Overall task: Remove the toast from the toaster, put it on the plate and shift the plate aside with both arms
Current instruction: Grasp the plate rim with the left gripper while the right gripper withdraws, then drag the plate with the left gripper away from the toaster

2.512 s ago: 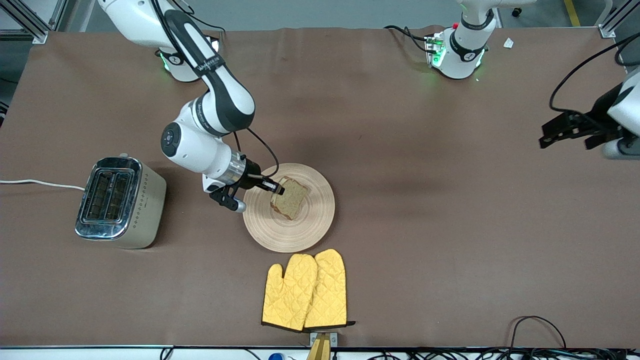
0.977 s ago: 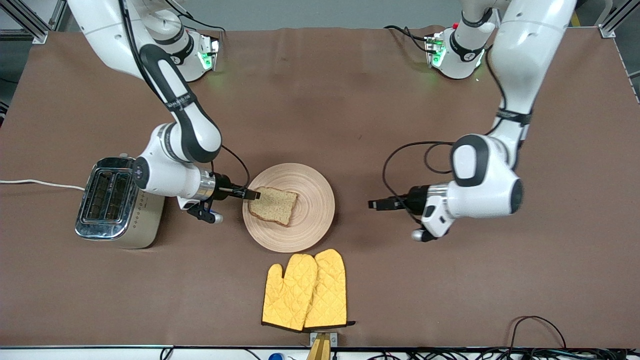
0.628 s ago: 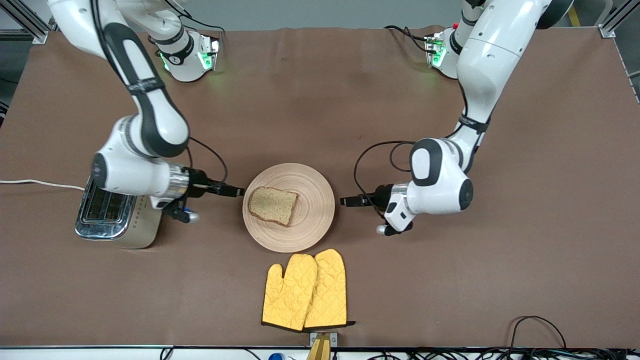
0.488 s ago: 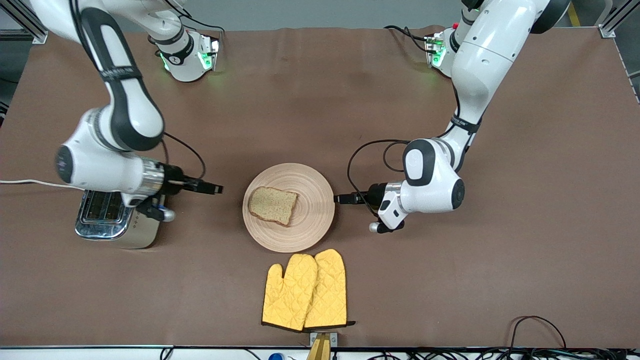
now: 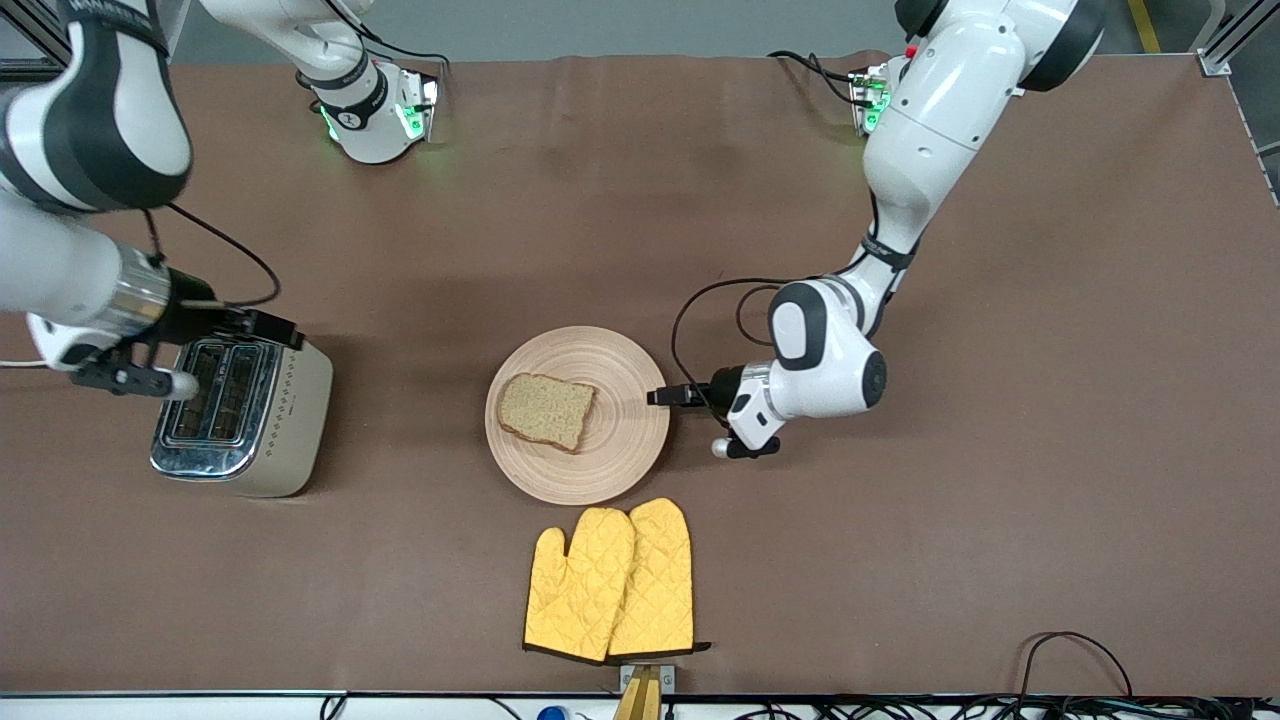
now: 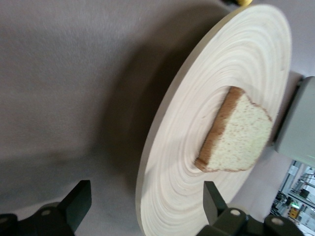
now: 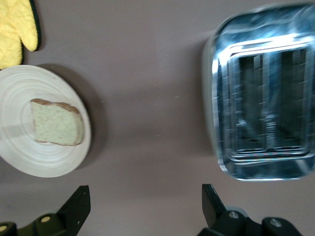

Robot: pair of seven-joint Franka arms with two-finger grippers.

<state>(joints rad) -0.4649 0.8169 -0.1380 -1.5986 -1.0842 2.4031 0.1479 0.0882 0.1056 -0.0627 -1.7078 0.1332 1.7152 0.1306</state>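
At the left edge of the front view, the right gripper (image 5: 268, 327) hangs up in the air over the toaster (image 5: 240, 405), and its fingers are spread wide, as the right wrist view shows with the two black fingers (image 7: 78, 209) far apart. The toaster is shiny silver and stands toward the right arm's end of the table (image 5: 1000, 500), with two empty slots on top. In the middle of the front view sits the plate (image 5: 620, 455), round and pale like wood, with ring lines on it. The toast (image 5: 545, 410) lies flat on the plate, a little off the middle, toward the toaster. Lower in the middle of the front view, nearer to the camera than the plate, lie two yellow oven mitts (image 5: 612, 582) side by side, close to the plate's rim. Just right of the plate in the front view, the left gripper (image 5: 662, 396) is low at the plate's edge. Its fingers (image 6: 212, 199) are spread wide still above the plate's rim, and they are not squeezing it.
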